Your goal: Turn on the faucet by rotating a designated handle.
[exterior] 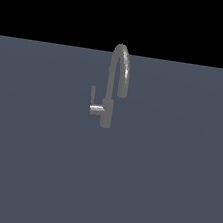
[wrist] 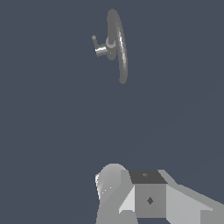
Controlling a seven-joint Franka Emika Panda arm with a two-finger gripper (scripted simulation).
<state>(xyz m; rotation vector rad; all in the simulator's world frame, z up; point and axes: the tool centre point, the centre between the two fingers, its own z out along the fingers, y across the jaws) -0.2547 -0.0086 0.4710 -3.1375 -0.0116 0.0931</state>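
Note:
The grey metallic faucet (exterior: 106, 114) stands upright on the flat grey-blue surface, and its arched gooseneck spout (exterior: 122, 64) curves down toward the exterior view's right. The handle (exterior: 92, 96) is a thin flat lever pointing up from a short horizontal stub (exterior: 97, 109) on the body's side, toward the exterior view's left. The wrist view shows the faucet (wrist: 118, 43) and the handle (wrist: 94, 41) from above, at a distance. Only grey blocky parts of my gripper (wrist: 140, 194) show in the wrist view, well apart from the faucet and holding nothing visible. The exterior view does not show the gripper.
A plain grey-blue surface (exterior: 162, 192) spreads all round the faucet, with a black background behind it. No other objects show.

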